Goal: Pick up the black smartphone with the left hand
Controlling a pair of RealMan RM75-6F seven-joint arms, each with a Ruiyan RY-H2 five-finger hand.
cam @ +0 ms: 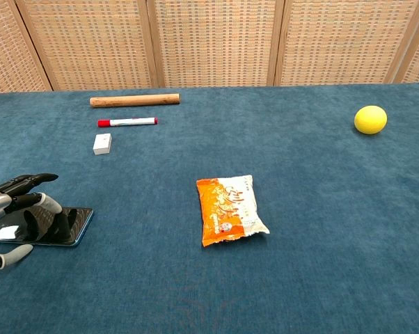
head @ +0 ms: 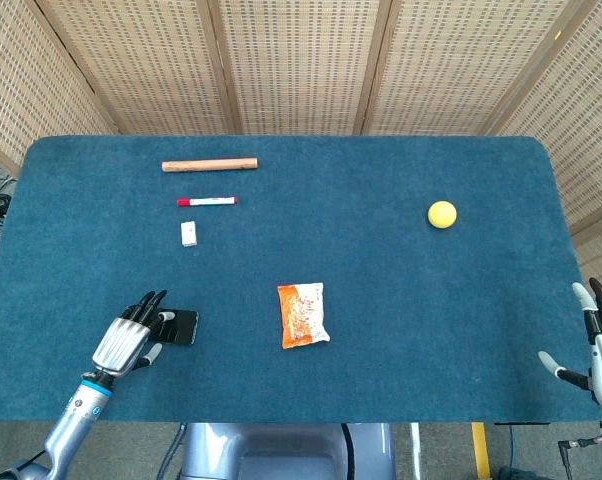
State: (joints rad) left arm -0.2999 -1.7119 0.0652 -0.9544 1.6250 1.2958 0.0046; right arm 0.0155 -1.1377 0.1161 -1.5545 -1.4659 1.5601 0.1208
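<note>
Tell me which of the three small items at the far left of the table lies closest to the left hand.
The white eraser, nearest of the three to the left hand. The red-capped marker lies beyond it, and the wooden stick is farthest.

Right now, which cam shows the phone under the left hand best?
Chest view. The black smartphone lies flat on the table, seen close, its glossy screen and right end clear, with the left hand over its left part. In the head view the phone is small, with only its right end showing past the hand.
</note>
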